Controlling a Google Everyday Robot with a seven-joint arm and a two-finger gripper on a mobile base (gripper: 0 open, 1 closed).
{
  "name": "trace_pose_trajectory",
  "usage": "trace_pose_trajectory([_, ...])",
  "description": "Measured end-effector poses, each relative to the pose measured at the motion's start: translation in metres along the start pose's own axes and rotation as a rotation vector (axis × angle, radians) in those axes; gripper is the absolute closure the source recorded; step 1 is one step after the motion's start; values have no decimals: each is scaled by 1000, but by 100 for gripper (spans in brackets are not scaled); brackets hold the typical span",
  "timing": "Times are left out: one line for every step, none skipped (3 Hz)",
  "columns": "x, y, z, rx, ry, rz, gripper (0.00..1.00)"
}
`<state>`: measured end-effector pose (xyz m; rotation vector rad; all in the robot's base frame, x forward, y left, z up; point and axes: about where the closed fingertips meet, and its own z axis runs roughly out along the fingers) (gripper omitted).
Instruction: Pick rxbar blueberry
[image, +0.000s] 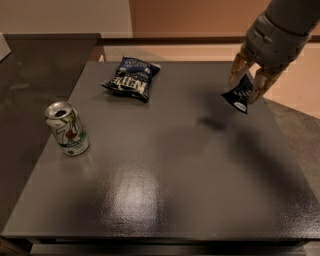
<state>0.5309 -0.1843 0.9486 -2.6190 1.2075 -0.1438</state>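
In the camera view I see my gripper over the right edge of the worktop, toward the far right corner, its two fingers clamped on the rxbar blueberry. The bar hangs tilted between the fingers, clear of the surface, with its shadow on the top below. A chip bag lies near the far edge, and a soda can stands upright by the left edge.

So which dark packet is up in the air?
The small flat rxbar blueberry, pinched by the gripper at the right; the bigger crinkly chip bag lies on the table.
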Motion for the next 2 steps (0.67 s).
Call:
trace_pose_trajectory([-1,-14,-32,76,15,15,100])
trace_pose_trajectory([-1,-17,-38,96,13,31,100])
